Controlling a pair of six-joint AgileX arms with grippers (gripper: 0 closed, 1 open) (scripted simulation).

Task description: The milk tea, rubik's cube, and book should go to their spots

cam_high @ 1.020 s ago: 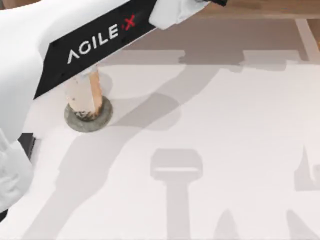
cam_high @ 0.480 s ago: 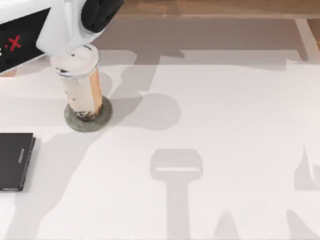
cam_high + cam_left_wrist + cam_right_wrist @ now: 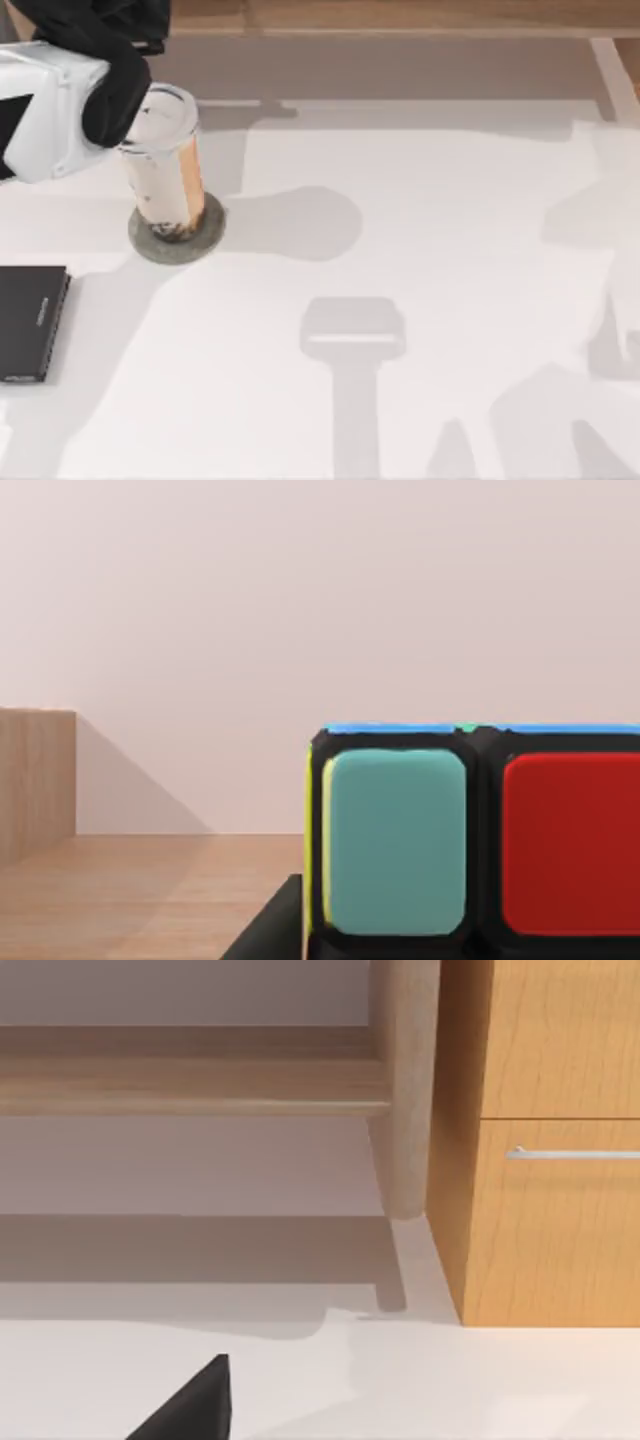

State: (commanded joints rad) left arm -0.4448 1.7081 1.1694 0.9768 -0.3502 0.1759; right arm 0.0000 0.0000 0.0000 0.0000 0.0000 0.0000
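The milk tea [image 3: 165, 165] is standing upright on the grey coaster [image 3: 177, 237] at the table's [image 3: 420, 250] left, with the black slab [image 3: 30, 322] lying nearer the left edge, apart from it. The left arm [image 3: 60, 95] is hanging over the far left corner just beside the cup's lid, and its wrist view is showing the cube [image 3: 480, 840] up close, though whether the fingers are gripping it I cannot tell. A dark finger tip [image 3: 190, 1405] is poking into the right wrist view over the white table, facing a wooden cabinet [image 3: 545, 1140].

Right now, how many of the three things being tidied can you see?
3: the milk tea stands on the grey coaster; the rubik's cube sits close before the left wrist camera. The book lies near the table's left edge.
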